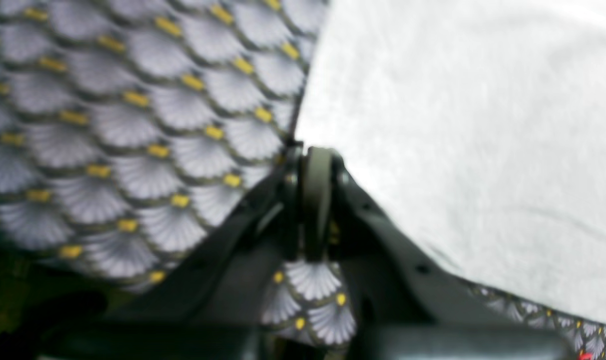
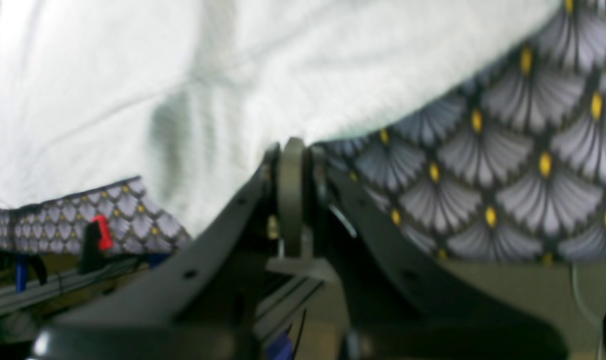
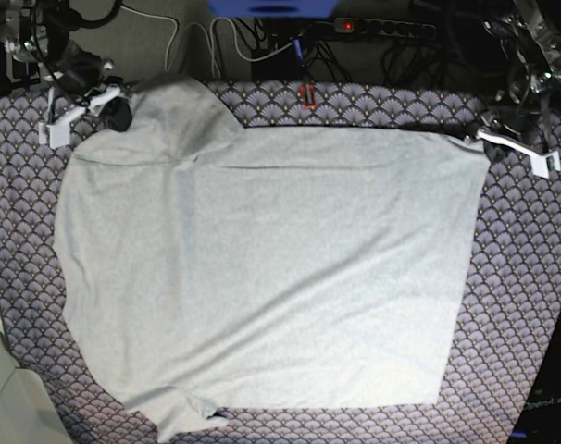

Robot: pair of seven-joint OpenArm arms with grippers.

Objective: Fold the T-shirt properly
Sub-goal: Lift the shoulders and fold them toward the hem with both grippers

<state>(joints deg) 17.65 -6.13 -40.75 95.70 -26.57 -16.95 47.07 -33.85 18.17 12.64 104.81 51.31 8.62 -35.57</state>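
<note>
T-shirt (image 3: 262, 268) lies spread nearly flat over most of the fan-scale patterned cloth (image 3: 521, 277) that covers the table, plain grey side up, no lettering visible. One sleeve bunches at the far left corner (image 3: 174, 106), another pokes out at the near left edge (image 3: 183, 416); a long shallow crease runs across the far part, otherwise fairly smooth. Both arms sit at the far edge of the garment, one at each far corner. Right gripper (image 2: 292, 150), on the scene's far left, is clamped tight with the shirt's edge at its tips, apparently pinching fabric. Left gripper (image 1: 313, 155), far right corner, is likewise pressed closed right at the shirt's edge where it meets the patterned cloth; a pinch on the hem looks likely, though blur hides the exact contact. Step in hand reads as the first fold or a spread-and-straighten: both far corners grasped, nothing folded over yet. Next move probably calls for lifting both corners together and carrying them evenly toward the near edge, keeping tension equal so the far edge lands straight without dragging the left sleeve under.
</note>
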